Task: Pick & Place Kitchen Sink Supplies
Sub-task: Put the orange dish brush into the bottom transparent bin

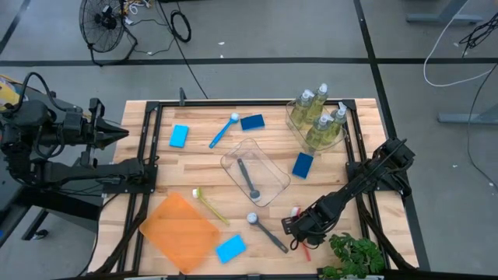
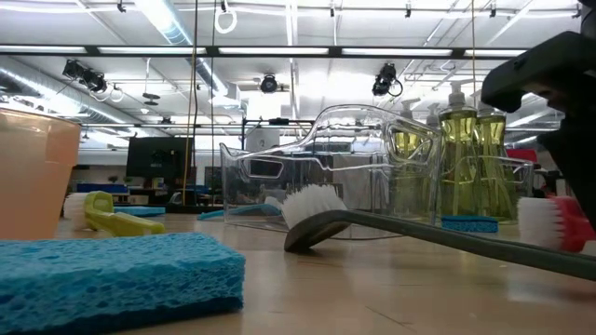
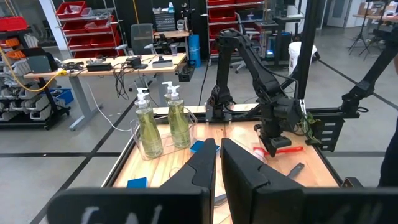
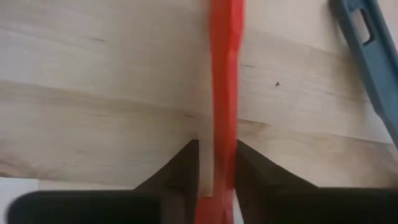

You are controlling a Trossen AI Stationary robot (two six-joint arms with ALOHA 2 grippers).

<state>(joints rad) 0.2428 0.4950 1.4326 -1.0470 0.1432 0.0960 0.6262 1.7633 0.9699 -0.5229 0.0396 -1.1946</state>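
Low right in the high view, the right gripper (image 1: 302, 231) grasps the red brush (image 4: 222, 93) by its handle, the fingers (image 4: 180, 165) pressing both sides. The brush lies on the table (image 1: 202, 167), beside the grey brush (image 1: 266, 230). The left gripper (image 1: 117, 132) (clenched, empty) waits at left edge.
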